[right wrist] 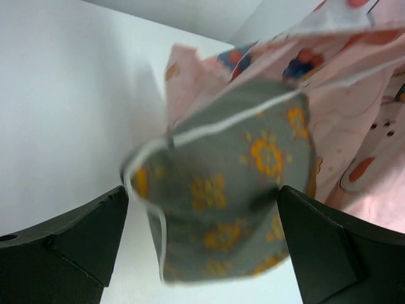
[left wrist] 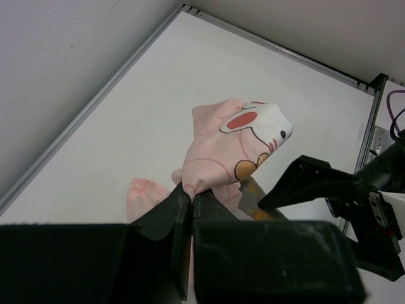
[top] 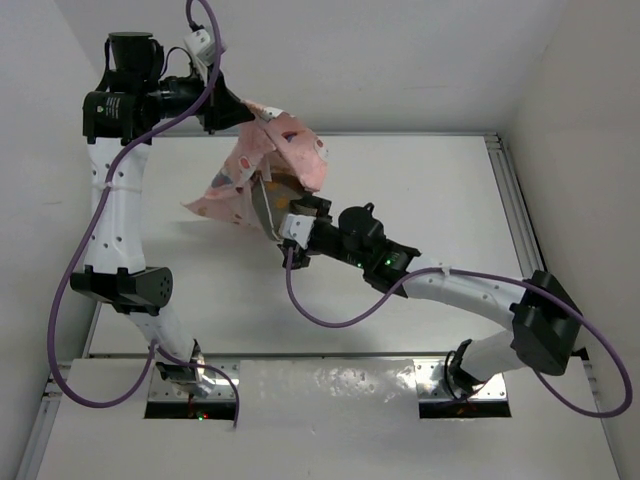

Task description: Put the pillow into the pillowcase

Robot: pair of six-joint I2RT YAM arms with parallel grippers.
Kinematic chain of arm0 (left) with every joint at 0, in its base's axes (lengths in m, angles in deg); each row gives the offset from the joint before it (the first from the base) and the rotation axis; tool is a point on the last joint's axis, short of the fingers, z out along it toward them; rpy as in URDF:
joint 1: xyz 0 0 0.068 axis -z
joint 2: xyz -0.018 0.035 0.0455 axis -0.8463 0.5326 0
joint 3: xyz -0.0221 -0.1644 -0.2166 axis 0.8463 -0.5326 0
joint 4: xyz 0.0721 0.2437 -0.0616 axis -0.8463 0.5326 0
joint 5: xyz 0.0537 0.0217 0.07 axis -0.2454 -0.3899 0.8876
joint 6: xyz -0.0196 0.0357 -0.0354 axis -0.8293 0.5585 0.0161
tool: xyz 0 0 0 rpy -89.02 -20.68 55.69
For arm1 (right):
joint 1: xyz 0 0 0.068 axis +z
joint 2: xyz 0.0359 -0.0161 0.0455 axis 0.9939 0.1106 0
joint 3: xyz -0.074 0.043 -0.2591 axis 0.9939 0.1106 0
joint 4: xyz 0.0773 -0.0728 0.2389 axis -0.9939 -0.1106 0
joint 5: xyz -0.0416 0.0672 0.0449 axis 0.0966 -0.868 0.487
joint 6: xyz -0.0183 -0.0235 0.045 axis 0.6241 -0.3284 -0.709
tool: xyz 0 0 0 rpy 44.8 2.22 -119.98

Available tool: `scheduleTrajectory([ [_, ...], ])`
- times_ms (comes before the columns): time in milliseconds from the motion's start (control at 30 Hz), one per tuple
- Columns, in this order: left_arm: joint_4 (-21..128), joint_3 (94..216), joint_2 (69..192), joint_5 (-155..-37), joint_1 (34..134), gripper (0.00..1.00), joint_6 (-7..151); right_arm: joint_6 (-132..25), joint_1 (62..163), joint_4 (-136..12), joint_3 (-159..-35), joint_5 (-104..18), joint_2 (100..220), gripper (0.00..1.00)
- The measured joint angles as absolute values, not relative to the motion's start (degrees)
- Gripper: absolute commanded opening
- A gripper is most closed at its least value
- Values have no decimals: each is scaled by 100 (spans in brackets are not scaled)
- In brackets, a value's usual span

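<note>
At the far left the left arm (top: 118, 200) stands high above the worktop (top: 430, 190). The left end effector (top: 240, 112) is closed tight on an edge of the pillowcase (top: 285, 150); in the left wrist view its fingertips (left wrist: 179, 218) meet with a fold of the pink cloth pinched between them. From this grip the pillowcase hangs down and to the right, bunched up above the worktop (its lower left corner comes near the white surface, but I cannot tell if it touches). Just under the hanging cloth, near the middle of the scene, the pillow (top: 265, 205) shows as a grey-olive patch with a pale trim, and its upper part is hidden by the pillowcase. To the right of it the right end effector (top: 283, 213) comes in from the right side with its fingers spread wide. In the right wrist view the end of the pillow, grey with orange flower prints, lies between the two black fingers (right wrist: 82, 234), its edges close to both. This picture is blurred, so I cannot tell if they press on it.
</note>
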State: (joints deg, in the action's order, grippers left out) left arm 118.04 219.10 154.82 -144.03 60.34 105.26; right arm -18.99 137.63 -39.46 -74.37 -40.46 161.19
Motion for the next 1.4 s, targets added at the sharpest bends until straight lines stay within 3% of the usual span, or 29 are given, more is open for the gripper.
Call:
scheduleTrajectory([
  [300, 11809, 21908, 15482, -14530, 6036, 0, 10526, -1551, 13647, -3898, -8156, -3895, 17028, 96],
  [333, 11804, 21908, 15482, -14550, 6036, 0, 10526, -1536, 13625, -3876, -8248, -3852, 17183, 89],
  [367, 11804, 21908, 15482, -14560, 6036, 0, 10528, -1510, 13594, -3815, -8287, -3769, 17321, 70],
  [433, 11813, 21908, 15482, -14560, 6034, 0, 10563, -1444, 13542, -3788, -8300, -3568, 17524, 46],
  [467, 11817, 21908, 15482, -14560, 6034, 0, 10596, -1457, 13511, -3819, -8300, -3495, 17579, 14],
  [533, 11813, 21908, 15482, -14567, 6021, 0, 10705, -1521, 13466, -3996, -8322, -3454, 17594, 0],
  [667, 11933, 21908, 15482, -14565, 5958, 0, 11156, -1761, 13380, -4333, -8451, -3760, 17417, 0],
  [1000, 12362, 21807, 15521, -14738, 5927, 0, 11947, -3132, 13369, -4540, -9061, -5994, 16635, 0],
  [1033, 12359, 21807, 15543, -14772, 5936, 0, 11947, -3237, 13369, -4492, -9061, -6090, 16613, 1],
  [1067, 12359, 21807, 15569, -14810, 5951, 0, 11947, -3348, 13367, -4466, -9058, -6153, 16604, 12],
  [1167, 12362, 21807, 15657, -14869, 6023, 0, 11949, -3654, 13323, -4309, -8938, -6000, 16589, 84],
  [1200, 12373, 21807, 15681, -14871, 6052, 0, 11953, -3768, 13295, -4293, -8901, -5924, 16576, 94],
  [1233, 12388, 21807, 15707, -14877, 6080, 0, 11997, -3805, 13258, -4271, -8864, -5797, 16558, 99],
  [1400, 12495, 21790, 15755, -14891, 6156, 0, 12227, -3960, 13039, -4320, -8927, -4750, 16362, 99],
])
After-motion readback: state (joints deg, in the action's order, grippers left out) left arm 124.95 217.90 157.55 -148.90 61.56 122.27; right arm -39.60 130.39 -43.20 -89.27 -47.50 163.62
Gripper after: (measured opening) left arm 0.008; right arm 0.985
